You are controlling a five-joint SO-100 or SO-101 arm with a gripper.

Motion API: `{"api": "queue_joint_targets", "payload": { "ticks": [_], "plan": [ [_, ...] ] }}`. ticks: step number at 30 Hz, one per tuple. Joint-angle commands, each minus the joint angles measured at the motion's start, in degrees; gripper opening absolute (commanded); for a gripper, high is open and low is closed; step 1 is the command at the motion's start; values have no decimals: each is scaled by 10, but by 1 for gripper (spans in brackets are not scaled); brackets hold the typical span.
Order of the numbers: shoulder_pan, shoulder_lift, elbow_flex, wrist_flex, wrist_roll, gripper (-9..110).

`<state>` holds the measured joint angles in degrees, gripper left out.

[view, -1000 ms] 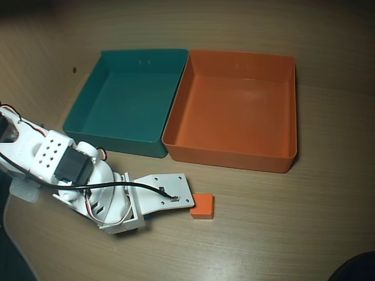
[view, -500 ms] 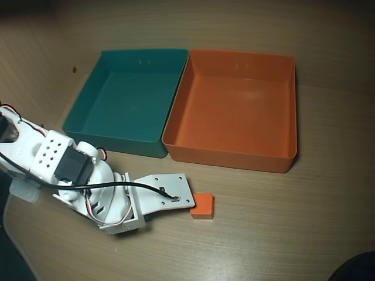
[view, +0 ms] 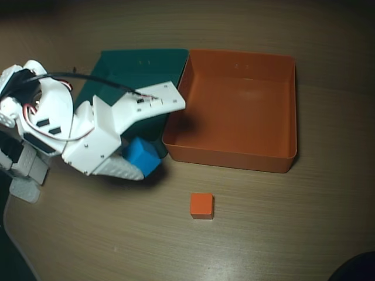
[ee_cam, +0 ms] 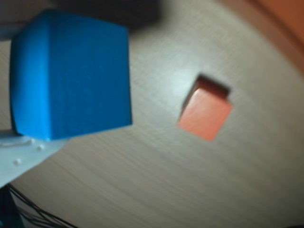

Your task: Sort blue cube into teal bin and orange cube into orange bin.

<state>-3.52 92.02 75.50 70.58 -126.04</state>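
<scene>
My gripper (view: 143, 163) is shut on the blue cube (view: 142, 154), which it holds above the table just in front of the teal bin (view: 140, 65). In the wrist view the blue cube (ee_cam: 71, 73) fills the upper left, between my gripper's (ee_cam: 78, 76) white finger (ee_cam: 23, 154) below and a dark part above. The orange cube (view: 201, 206) lies on the table in front of the orange bin (view: 228, 157), to the right of my gripper. It also shows in the wrist view (ee_cam: 205, 113). Nothing lies in the visible parts of either bin; my arm covers part of the teal bin.
The two bins stand side by side at the back, teal on the left and orange on the right in the overhead view. A corner of the orange bin (ee_cam: 285, 19) shows at the wrist view's top right. The arm's base and cables (view: 23, 117) occupy the left.
</scene>
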Motion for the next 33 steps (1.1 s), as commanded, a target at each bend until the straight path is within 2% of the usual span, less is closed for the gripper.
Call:
{"api": "queue_joint_targets", "payload": {
  "ticks": [1,8,16,25,33],
  "plan": [
    [-51,69,-35,2,4,-6],
    [-175,82,-29,3,4,-6],
    [-307,84,70,4,4,-6],
    [-349,83,209,-4,4,-6],
    [-361,77,221,-4,8,-5]
  ]
}}
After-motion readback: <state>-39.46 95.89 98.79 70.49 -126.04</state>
